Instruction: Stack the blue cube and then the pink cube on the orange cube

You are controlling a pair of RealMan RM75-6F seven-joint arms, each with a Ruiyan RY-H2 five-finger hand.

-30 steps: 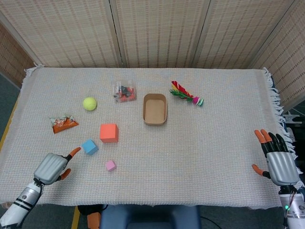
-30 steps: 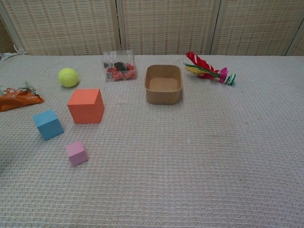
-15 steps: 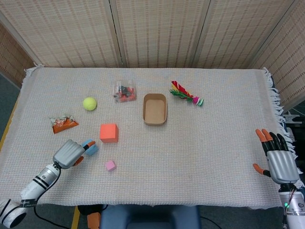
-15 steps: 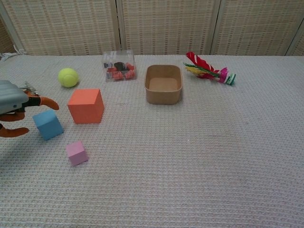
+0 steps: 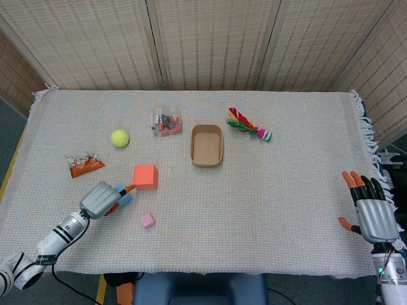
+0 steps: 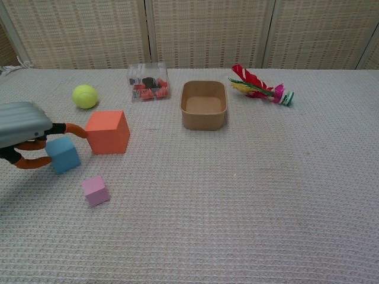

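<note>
Near the table's (image 6: 249, 213) front-left corner, the left robot hand (image 6: 23, 125) closes around the blue cube (image 6: 63, 155), fingers straddling it; whether the grip is firm cannot be told. Best squeeze opposite faces squarely before lifting to the orange cube (image 6: 107, 131) just beside. The right robot hand (image 5: 372, 213) rests spread at the right edge.

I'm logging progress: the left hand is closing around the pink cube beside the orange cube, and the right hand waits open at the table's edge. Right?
Not quite: the left hand is around the blue cube, not the pink cube, which lies untouched, as the chest view shows. The rest holds: orange cube alongside, right hand open.
</note>
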